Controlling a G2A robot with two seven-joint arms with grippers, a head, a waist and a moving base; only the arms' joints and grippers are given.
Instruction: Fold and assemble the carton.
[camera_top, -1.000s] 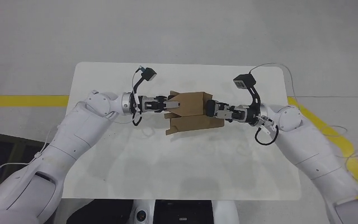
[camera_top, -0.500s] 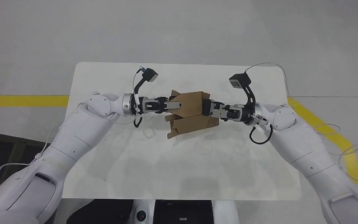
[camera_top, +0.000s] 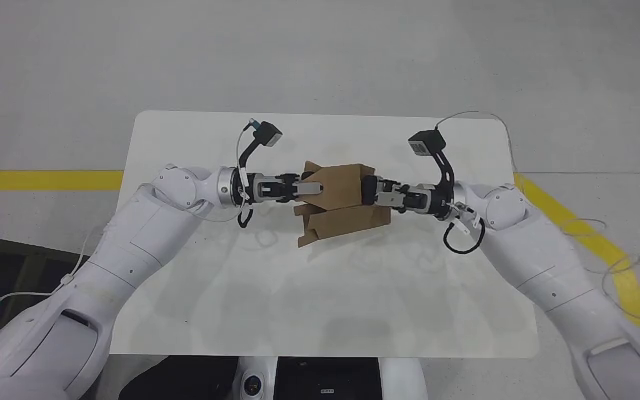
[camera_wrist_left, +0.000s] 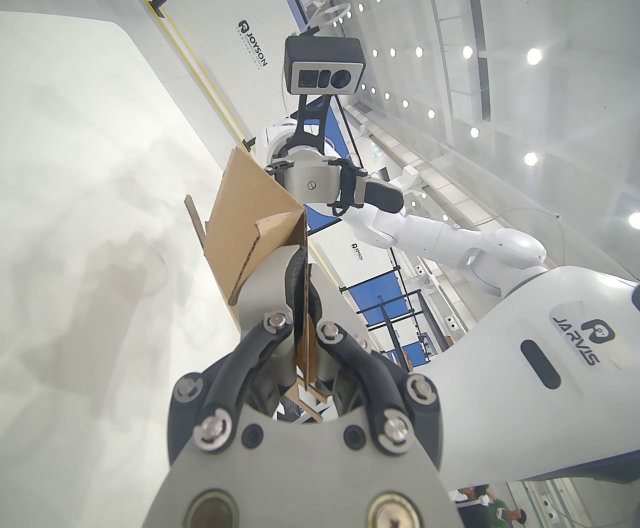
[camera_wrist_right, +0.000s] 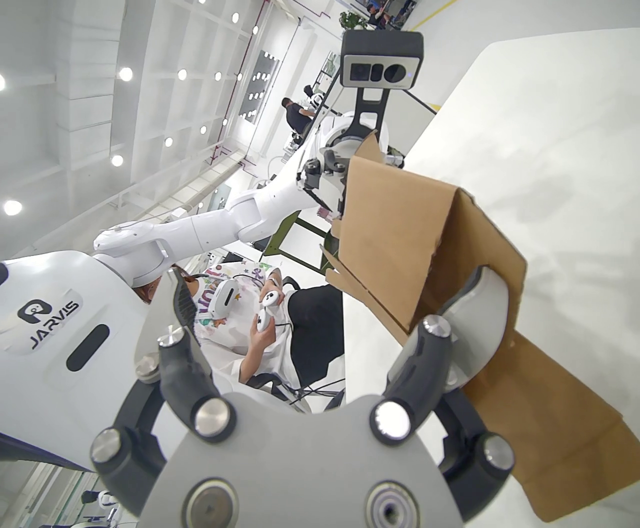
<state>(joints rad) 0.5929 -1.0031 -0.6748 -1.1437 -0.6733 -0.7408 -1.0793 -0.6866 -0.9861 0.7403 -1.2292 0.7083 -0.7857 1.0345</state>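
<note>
White desk (camera_top: 200, 300) w/ the brown carton (camera_top: 340, 195) roughly mid-desk, a bit toward 12 o'clock. It's half folded, w/ loose flaps poking out around its 7 o'clock corner. Left pincer (camera_top: 310, 187) sits at the carton's 9 o'clock side, clenched on a cardboard panel edge, fingers (camera_wrist_left: 265, 285) pinching it. Right pincer (camera_top: 373, 192) is at the 3 o'clock side, spread wide, one finger (camera_wrist_right: 482, 305) against the cardboard, gripping nothing.

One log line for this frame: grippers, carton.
left gripper: shut on carton edge | right gripper: open, finger against carton | carton: partly folded
</note>
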